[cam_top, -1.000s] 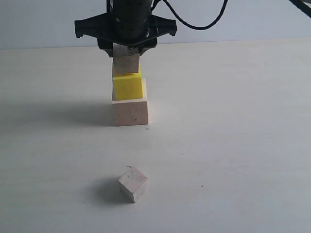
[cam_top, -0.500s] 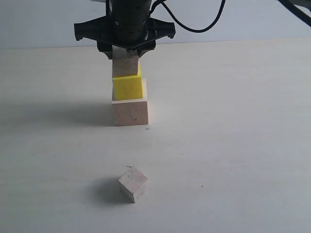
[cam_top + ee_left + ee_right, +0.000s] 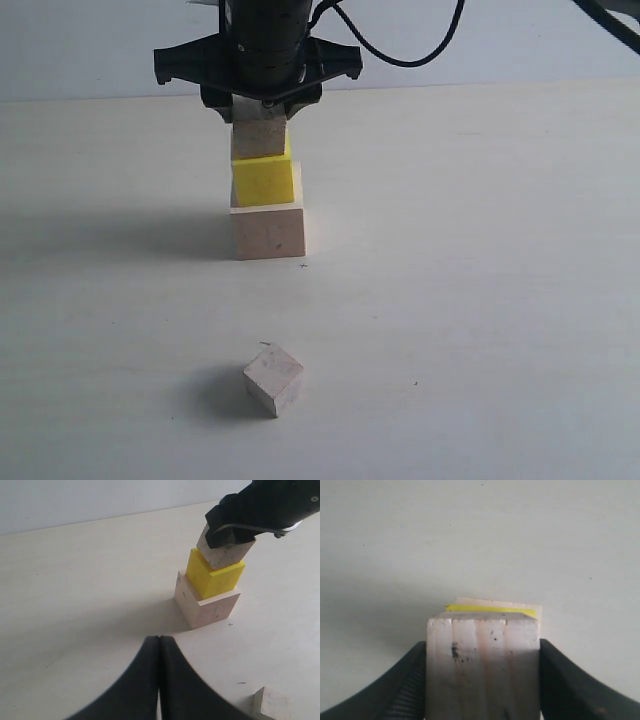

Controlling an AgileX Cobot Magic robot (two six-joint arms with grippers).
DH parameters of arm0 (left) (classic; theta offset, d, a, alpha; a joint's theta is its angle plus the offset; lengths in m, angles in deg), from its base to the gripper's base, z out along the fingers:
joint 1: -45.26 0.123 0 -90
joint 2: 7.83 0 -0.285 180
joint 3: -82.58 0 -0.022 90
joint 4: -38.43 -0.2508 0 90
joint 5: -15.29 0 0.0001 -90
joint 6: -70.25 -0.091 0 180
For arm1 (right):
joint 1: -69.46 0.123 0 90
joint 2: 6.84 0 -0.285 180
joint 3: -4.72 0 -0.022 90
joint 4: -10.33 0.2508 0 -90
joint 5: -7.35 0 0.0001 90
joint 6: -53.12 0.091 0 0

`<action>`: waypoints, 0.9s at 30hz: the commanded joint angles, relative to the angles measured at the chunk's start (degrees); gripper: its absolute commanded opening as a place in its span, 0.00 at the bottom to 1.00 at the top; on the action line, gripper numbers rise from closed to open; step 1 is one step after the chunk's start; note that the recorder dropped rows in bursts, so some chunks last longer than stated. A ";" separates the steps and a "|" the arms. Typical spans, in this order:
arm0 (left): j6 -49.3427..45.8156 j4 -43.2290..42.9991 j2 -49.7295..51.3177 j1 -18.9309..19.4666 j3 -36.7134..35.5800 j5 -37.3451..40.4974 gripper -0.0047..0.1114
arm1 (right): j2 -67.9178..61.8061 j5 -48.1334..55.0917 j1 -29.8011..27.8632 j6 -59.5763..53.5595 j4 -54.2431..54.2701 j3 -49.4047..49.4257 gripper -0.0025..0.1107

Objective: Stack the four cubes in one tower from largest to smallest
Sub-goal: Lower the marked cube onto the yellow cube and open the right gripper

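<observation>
The large pale wood cube (image 3: 268,229) stands on the table with the yellow cube (image 3: 263,181) on top of it. My right gripper (image 3: 260,112) is shut on the small pale cube (image 3: 260,138), which sits on the yellow cube's top; its jaws press both sides of that small pale cube (image 3: 483,665). The smallest pale cube (image 3: 273,379) lies alone on the table nearer the front. My left gripper (image 3: 159,639) is shut and empty, high over the table a short way from the stack (image 3: 212,582). In the left wrist view the smallest cube (image 3: 270,704) shows at the frame edge.
The table (image 3: 480,300) is a pale, bare surface with a light wall behind it. Black cables (image 3: 400,45) hang from the right arm above the stack.
The right gripper has come down slightly with the small cube, bringing it onto the yellow cube. The other cubes have not moved.
</observation>
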State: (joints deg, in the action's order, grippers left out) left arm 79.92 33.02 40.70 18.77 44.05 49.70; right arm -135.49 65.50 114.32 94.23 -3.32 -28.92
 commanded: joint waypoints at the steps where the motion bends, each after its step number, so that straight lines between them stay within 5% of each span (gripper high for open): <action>1: -0.22 0.63 0.19 -0.09 -0.17 -0.78 0.04 | 0.08 -0.02 -0.20 0.00 -0.13 -0.34 0.24; 15: -0.22 0.66 0.19 -0.09 -0.17 -0.67 0.04 | 0.08 -1.07 -0.20 0.00 -0.13 -0.34 0.58; 27: -0.22 0.66 0.19 -0.09 -0.17 -0.67 0.04 | 0.08 -0.47 -0.20 3.01 0.01 -0.34 0.59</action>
State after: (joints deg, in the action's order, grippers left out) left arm 79.92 33.02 40.70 18.77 44.05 49.70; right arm -135.51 64.89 114.32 96.14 -3.17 -28.92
